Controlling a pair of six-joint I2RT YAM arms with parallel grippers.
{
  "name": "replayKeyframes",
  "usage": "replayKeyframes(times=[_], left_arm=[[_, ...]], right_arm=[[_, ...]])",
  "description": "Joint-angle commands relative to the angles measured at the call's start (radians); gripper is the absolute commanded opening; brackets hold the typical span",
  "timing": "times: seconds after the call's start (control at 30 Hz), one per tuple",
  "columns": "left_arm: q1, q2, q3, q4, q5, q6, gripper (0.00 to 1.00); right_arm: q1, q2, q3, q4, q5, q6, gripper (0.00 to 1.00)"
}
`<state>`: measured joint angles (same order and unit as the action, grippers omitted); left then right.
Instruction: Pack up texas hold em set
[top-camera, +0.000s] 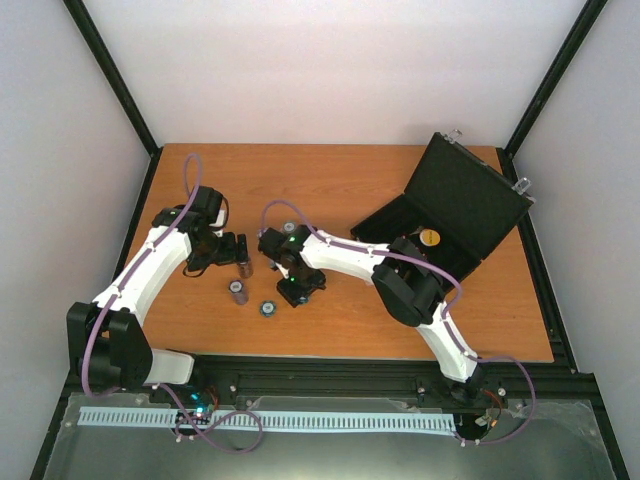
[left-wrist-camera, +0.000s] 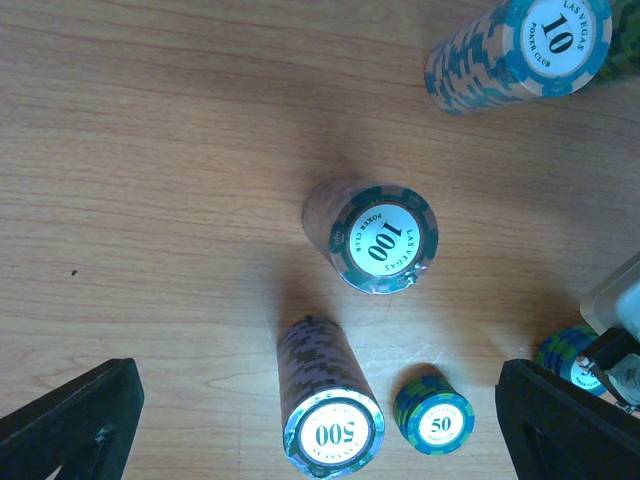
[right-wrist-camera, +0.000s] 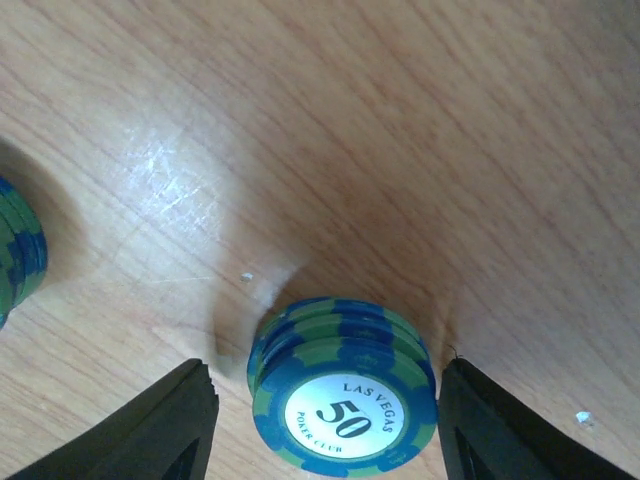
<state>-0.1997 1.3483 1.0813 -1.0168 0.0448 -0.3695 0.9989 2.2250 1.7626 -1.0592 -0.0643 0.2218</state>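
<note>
The black case (top-camera: 462, 203) lies open at the back right with a round disc (top-camera: 429, 238) inside. In the right wrist view a short blue-green "50" chip stack (right-wrist-camera: 345, 400) stands on the wood between my right gripper's (right-wrist-camera: 325, 425) open fingers; the left finger is clear of it and the right finger is very close. My left gripper (left-wrist-camera: 320, 430) hangs wide open above a tall "500" stack (left-wrist-camera: 325, 400) and another short "50" stack (left-wrist-camera: 432, 415), touching neither. Beyond them stand a "100" stack (left-wrist-camera: 375, 235) and a "10" stack (left-wrist-camera: 520, 50). No dice show.
Both grippers (top-camera: 240, 252) (top-camera: 300, 288) work close together at the table's middle left, with chip stacks (top-camera: 238, 291) (top-camera: 268, 307) between and in front of them. Another blue-green stack (right-wrist-camera: 15, 250) sits at the left edge of the right wrist view. Black frame posts stand at the table's back corners.
</note>
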Motion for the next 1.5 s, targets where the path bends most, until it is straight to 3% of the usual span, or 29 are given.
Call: replayKeyframes(times=[0.0, 0.4, 0.97, 1.2, 1.47], left_arm=[[-0.004, -0.002, 0.011, 0.010, -0.007, 0.014, 0.99], [-0.004, 0.003, 0.006, 0.012, -0.005, 0.014, 1.00], [-0.004, 0.008, -0.004, 0.019, -0.006, 0.015, 1.00], [-0.004, 0.004, -0.006, 0.019, -0.005, 0.012, 0.99], [-0.004, 0.000, -0.009, 0.023, -0.003, 0.008, 0.99]], right_arm=[[0.013, -0.031, 0.029, -0.011, 0.017, -0.010, 0.63], [0.014, 0.015, -0.001, -0.021, 0.011, -0.019, 0.66], [0.008, 0.046, -0.079, 0.038, 0.016, -0.033, 0.53], [0.004, 0.049, -0.111, 0.075, -0.001, -0.054, 0.52], [0.003, 0.059, -0.114, 0.079, -0.034, -0.073, 0.36]])
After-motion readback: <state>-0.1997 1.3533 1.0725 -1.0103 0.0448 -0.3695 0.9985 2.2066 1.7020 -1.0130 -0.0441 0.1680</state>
